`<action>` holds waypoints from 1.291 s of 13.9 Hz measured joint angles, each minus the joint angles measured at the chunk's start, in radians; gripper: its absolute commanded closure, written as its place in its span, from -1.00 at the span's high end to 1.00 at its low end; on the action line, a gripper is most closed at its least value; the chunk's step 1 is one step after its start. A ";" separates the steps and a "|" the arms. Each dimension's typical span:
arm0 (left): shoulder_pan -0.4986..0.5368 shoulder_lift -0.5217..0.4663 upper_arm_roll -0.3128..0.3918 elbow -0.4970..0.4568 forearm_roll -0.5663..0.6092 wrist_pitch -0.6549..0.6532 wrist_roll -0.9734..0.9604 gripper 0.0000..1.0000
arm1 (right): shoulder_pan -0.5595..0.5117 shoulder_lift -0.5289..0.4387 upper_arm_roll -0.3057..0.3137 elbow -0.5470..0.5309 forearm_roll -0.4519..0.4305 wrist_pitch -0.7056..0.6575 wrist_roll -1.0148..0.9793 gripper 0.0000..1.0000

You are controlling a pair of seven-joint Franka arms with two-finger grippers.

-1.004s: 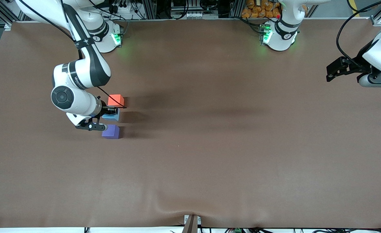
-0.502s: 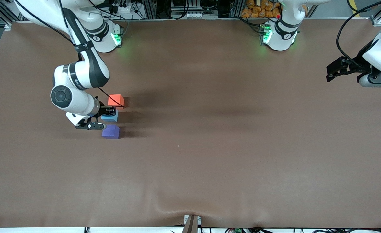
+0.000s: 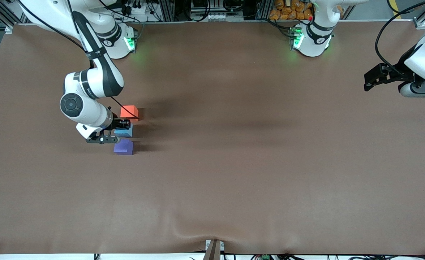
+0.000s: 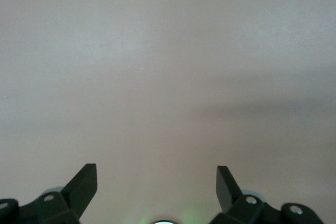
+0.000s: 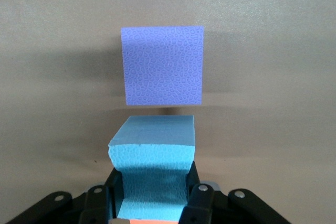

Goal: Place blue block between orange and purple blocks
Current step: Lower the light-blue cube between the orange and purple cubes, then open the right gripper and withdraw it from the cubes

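Right pincer [image 3: 123, 127] pinching light sky-blue foam cube [image 5: 153, 167] between orange-red cube [image 3: 129, 111] and violet-purple cube [image 5: 162, 65]; left pincer [image 4: 156, 188] waits, spread.

Robotics lab — aluminium framing [image 3: 169, 11], cables [image 3: 382, 32].

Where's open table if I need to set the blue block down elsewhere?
Crowded: right end effector grips the blue block in the narrow slot between the orange block and the purple block. Bare table runs from there toward the left arm's end, where the left end effector waits, open, and nearer the front camera.
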 measured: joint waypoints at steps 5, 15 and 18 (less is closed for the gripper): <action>0.000 0.000 0.000 -0.001 0.000 0.000 0.000 1.00 | -0.003 0.012 0.001 -0.044 0.000 0.078 -0.005 -1.00; 0.000 0.000 0.000 -0.001 0.000 0.000 0.000 1.00 | -0.004 0.044 0.009 -0.066 0.001 0.135 -0.007 0.99; 0.000 0.000 0.000 -0.002 0.000 0.000 0.000 1.00 | -0.004 0.048 0.009 -0.066 0.001 0.135 -0.007 1.00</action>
